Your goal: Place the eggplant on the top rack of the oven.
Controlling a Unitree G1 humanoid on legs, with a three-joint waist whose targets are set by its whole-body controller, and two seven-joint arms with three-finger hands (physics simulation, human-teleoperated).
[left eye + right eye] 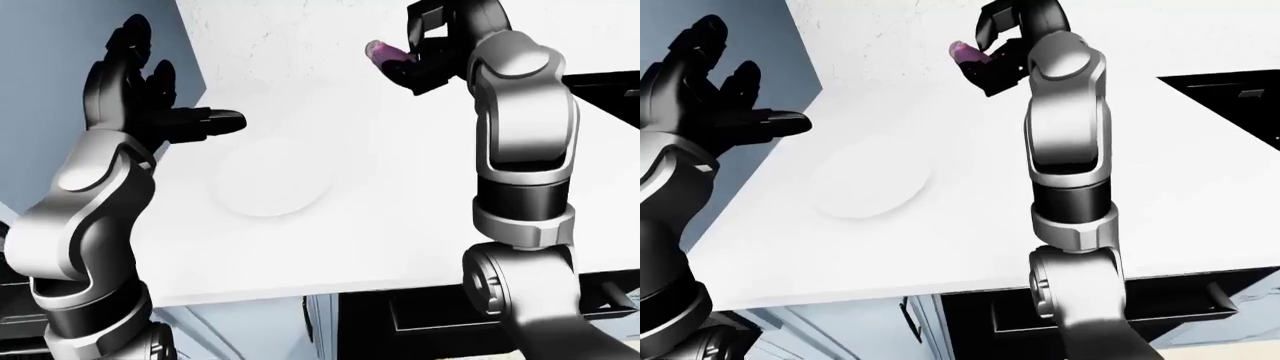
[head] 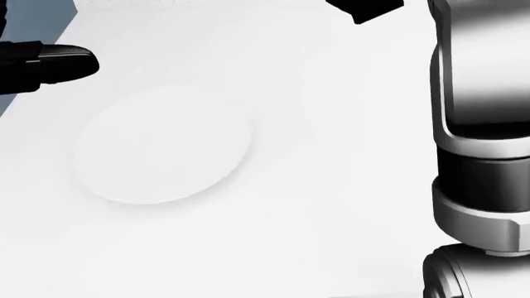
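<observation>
Right hand [image 1: 425, 52] fingers grip eggplant [image 1: 381, 52] above the worktop [image 1: 400, 225] beyond the plate [image 1: 272, 176], left hand [image 1: 140, 101] fingers spread empty; keep grip firm carrying it ovenward.

A white plate [image 1: 270, 178] lies on the white counter [image 1: 400, 225]

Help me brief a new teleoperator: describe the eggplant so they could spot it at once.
Find the white counter filling the left-eye view, then follow the right arm up to the right hand near the top. The eggplant pokes out from its fingers, the only purple thing here; the white plate nearby lies bare.
</observation>
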